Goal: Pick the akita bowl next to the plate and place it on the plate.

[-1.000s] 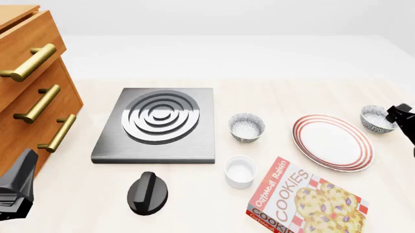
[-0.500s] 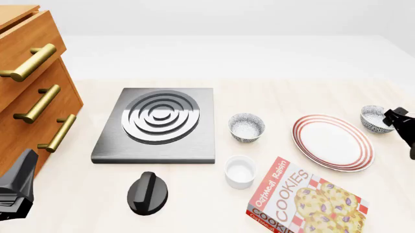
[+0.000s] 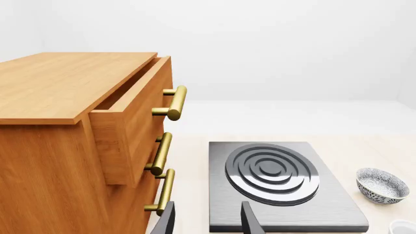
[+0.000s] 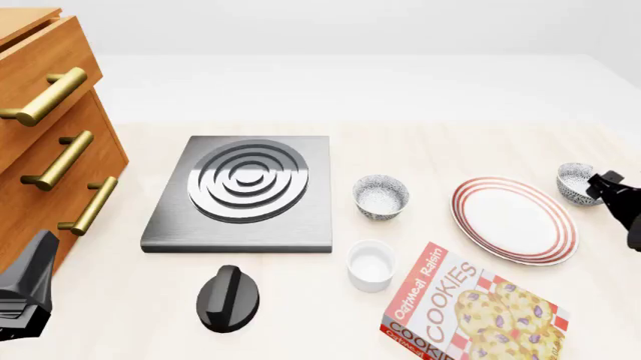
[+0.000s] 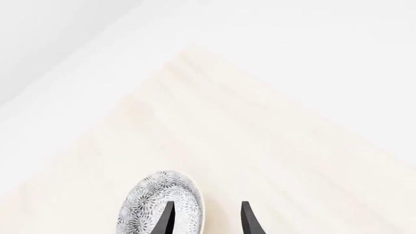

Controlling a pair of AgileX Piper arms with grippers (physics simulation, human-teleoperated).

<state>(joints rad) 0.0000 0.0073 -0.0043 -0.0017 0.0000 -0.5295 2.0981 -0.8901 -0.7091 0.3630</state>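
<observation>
Speckled grey, the akita bowl [image 4: 576, 184] sits on the table just right of the plate [image 4: 514, 219]. My right gripper [image 5: 205, 218] is spread, one finger over its rim. A look-alike bowl [image 4: 380, 196], ramekin [image 4: 371, 264] and cookie box [image 4: 470, 307] crowd the plate's left; my left gripper [image 3: 204, 222] is spread by the cabinet [image 3: 78, 146].

Colours I see on the pale wood bench [image 4: 470, 150]

Akita bowl [image 4: 575, 182] speckled grey-white; plate [image 4: 513, 220] white, red-ringed; my right claw [image 4: 608, 185] black; cookie box [image 4: 470, 309] red.
</observation>
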